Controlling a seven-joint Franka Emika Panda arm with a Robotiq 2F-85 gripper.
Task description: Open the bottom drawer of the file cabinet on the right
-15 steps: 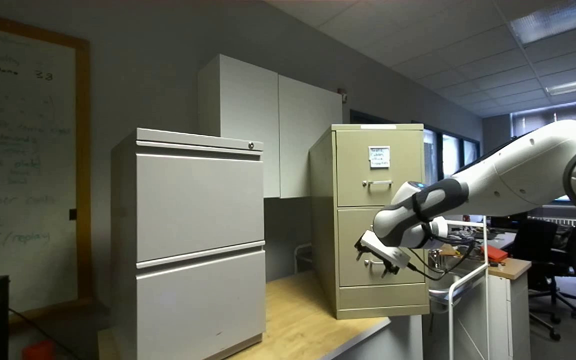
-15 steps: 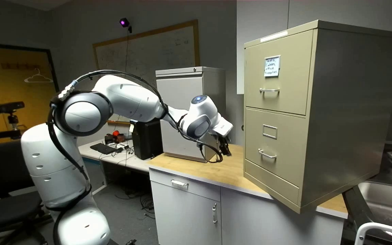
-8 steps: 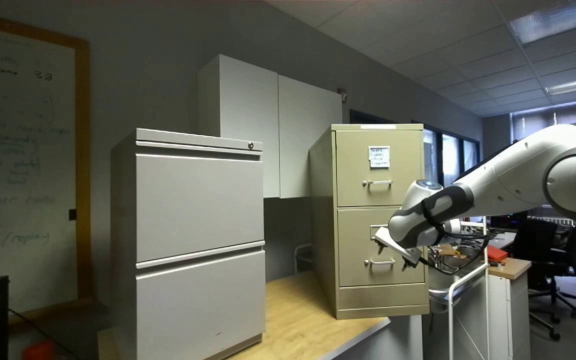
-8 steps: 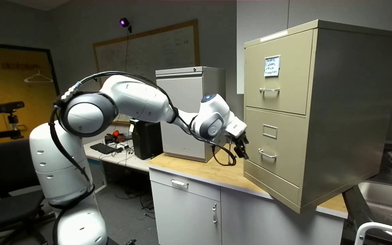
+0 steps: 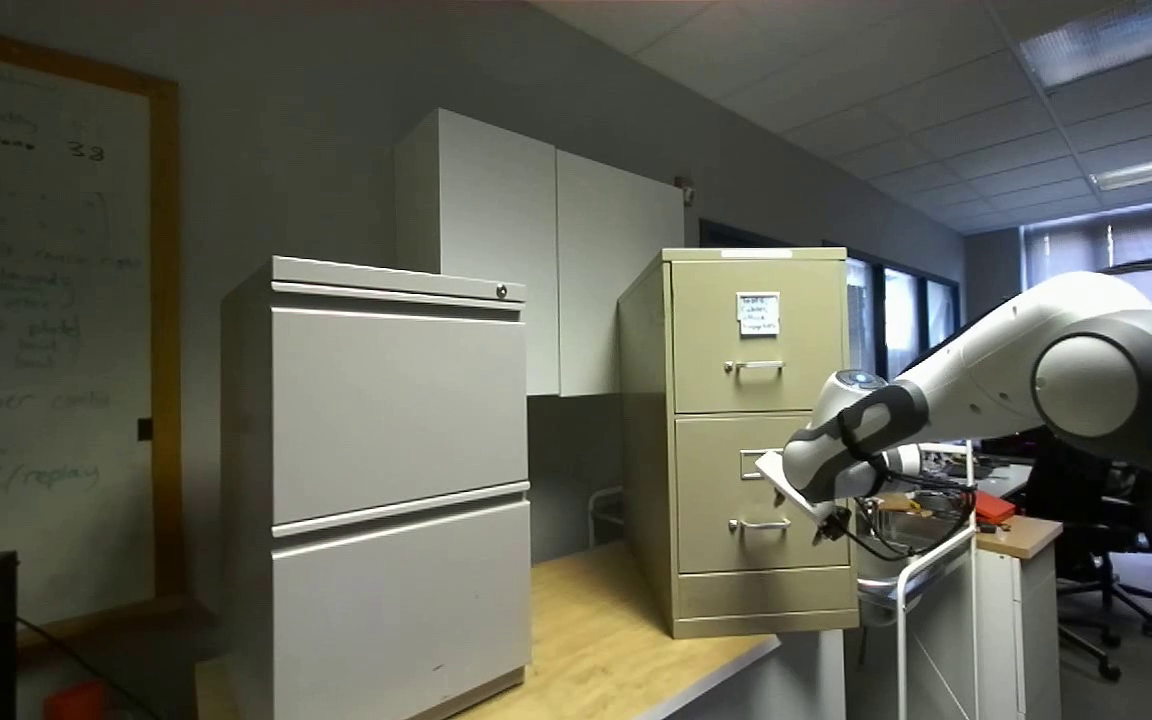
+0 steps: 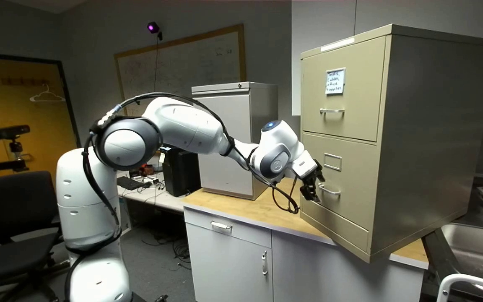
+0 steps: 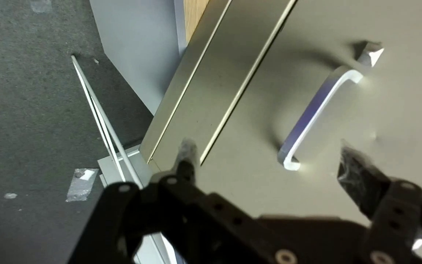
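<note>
"In an exterior view, where's the bottom drawer (image 5: 711, 490)?"

"Closed, in the lower half of the file cabinet (image 5: 648, 440)."

"And the gripper (image 6: 320, 191), in an exterior view?"

"Just in front of the cabinet, beside that drawer's handle (image 6: 330, 192); I can't tell whether they touch."

"Fingers (image 7: 363, 183), in the wrist view?"

"Spread well apart, the handle showing past their tips on the cabinet's face."

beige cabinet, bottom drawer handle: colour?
Handle: silvery, with a violet cast along one face; clearest in the wrist view.
</note>
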